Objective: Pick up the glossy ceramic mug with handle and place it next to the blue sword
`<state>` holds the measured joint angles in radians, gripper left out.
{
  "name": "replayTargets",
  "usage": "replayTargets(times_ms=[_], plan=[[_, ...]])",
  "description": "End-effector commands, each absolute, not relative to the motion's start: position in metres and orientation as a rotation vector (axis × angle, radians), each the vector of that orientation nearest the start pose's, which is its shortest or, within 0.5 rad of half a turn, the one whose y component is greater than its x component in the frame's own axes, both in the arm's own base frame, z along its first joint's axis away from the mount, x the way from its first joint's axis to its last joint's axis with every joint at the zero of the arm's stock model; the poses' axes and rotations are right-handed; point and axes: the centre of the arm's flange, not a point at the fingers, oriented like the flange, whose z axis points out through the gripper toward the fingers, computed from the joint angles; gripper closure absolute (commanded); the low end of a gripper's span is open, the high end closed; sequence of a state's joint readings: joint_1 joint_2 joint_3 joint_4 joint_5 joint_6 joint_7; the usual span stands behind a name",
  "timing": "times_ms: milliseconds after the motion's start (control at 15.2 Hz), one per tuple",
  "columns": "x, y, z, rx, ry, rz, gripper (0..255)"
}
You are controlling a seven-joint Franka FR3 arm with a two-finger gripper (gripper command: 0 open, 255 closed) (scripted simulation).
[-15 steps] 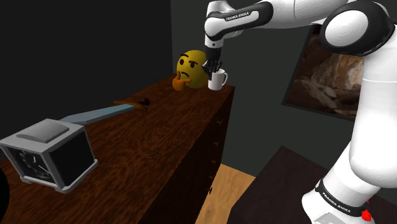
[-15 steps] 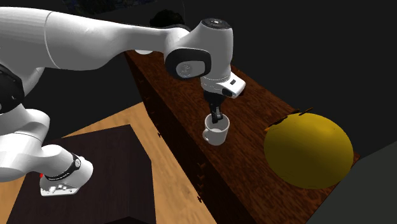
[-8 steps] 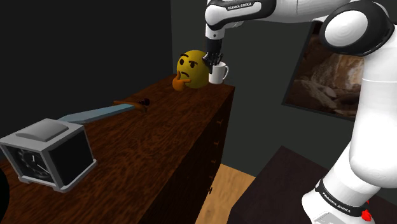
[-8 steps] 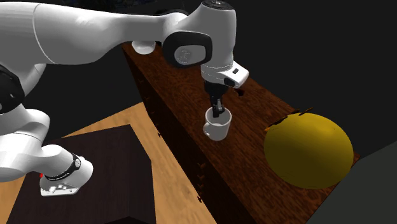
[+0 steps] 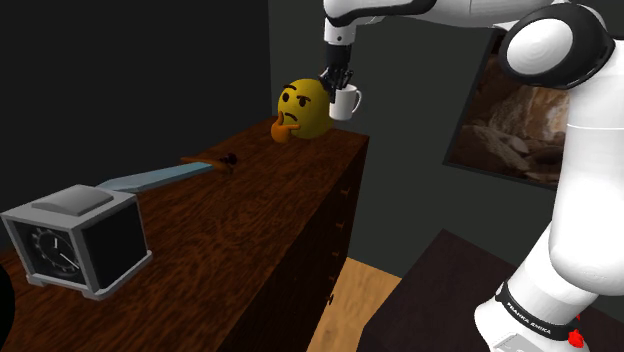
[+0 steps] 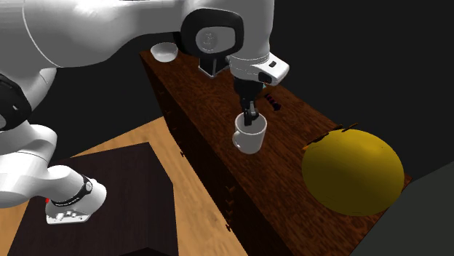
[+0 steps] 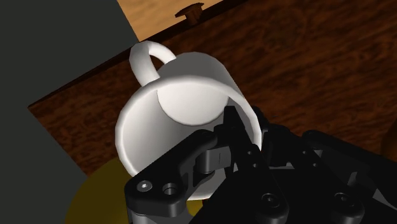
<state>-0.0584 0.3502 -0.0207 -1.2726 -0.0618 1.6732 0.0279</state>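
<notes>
Presently the white mug (image 5: 345, 102) hangs in the air above the far corner of the dark wooden bench (image 5: 230, 230), just beside the yellow thinking-face ball (image 5: 303, 108). The jaws are clenched on its wall, one finger inside the mouth. Its axis stands nearly upright, mouth up, with the handle toward the shoulder view's right. The blue sword (image 5: 150, 180) lies flat on the bench, well apart.

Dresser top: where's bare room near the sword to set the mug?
Widest free patch: bare wood between the sword and the dresser's drawer-side edge, running from the clock up to the ball. There is a smaller gap between the sword's hilt and the ball. Crowded: the clock end. The gripper holds the mug above the ball's corner.
</notes>
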Motion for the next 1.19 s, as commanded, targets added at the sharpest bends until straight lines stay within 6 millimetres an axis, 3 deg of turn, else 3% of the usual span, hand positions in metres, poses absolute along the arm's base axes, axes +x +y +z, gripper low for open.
replayTargets(times_ms=[0, 132, 1122], plan=[[0.665, -0.056, 0.571, -3.207, 0.162, -0.078, 255], [0.665, -0.056, 0.581, -3.207, 0.162, -0.078, 255], [0.660, 0.142, 0.581, -3.207, 0.162, -0.078, 255]])
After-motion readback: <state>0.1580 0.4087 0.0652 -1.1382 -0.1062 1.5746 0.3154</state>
